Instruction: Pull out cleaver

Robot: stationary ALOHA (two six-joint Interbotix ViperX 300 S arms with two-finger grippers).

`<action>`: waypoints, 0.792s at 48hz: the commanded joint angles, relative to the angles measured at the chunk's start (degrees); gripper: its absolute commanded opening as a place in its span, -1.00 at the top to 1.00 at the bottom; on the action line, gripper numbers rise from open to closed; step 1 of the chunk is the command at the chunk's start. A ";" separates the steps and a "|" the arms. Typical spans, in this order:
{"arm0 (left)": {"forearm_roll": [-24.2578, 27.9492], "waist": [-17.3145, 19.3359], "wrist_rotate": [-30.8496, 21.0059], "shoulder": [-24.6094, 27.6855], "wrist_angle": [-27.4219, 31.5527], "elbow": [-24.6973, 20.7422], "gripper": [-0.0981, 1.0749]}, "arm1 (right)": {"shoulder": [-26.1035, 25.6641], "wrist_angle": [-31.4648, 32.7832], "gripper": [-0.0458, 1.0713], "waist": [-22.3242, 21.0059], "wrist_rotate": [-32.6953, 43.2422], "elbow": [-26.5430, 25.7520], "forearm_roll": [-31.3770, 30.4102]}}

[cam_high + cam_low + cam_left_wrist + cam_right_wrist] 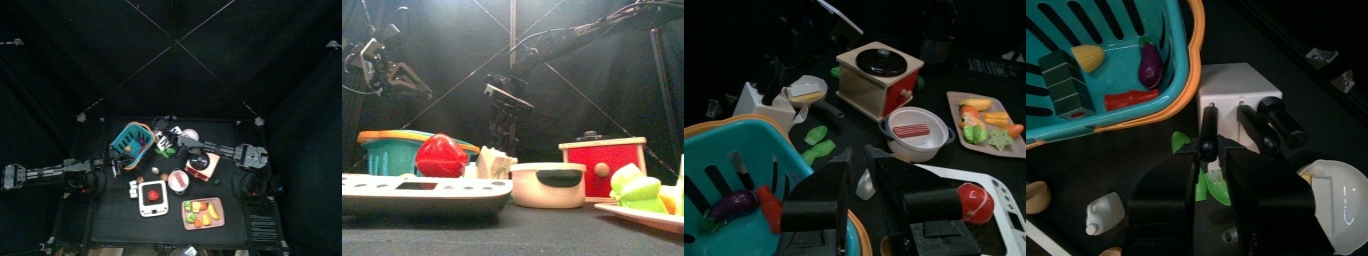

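A white knife block [1240,92] stands beside the teal basket [1106,60], with several black handles sticking out of its slots. My right gripper [1209,160] is shut on one black handle, the cleaver's [1209,122]; the blade is hidden inside the block. In the top view the right gripper [164,136] reaches across to the block [168,148] next to the basket [132,140]. In the front view the block [493,160] shows behind the scale. My left gripper [863,190] hovers over the basket's rim [724,140], jaws slightly apart and empty.
A red-fronted wooden box with a black lid [881,75] and a white pot [915,132] sit right of the block. A white scale [154,200] with a red fruit and a plate of toy food [203,212] lie at the front. Green pieces [815,140] lie by the basket.
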 commanded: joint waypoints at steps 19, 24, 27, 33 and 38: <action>0.53 0.18 0.00 0.00 -0.53 -1.41 -0.23 | -6.06 1.85 -0.12 1.32 0.09 0.26 -2.37; 0.53 0.18 0.09 0.00 -0.53 -1.32 -0.23 | -6.94 2.02 -0.12 1.58 0.18 0.53 -3.08; 0.53 0.18 0.09 0.00 -0.53 -1.32 -0.23 | -7.47 2.02 -0.12 1.76 0.09 0.62 -3.16; 0.44 0.26 0.00 0.00 -0.53 -1.14 -0.23 | -8.70 2.02 -0.12 2.20 0.09 1.14 -3.69; 0.53 0.18 0.00 0.00 -0.53 -1.05 -0.23 | -10.28 2.11 -0.12 2.81 0.09 1.93 -4.48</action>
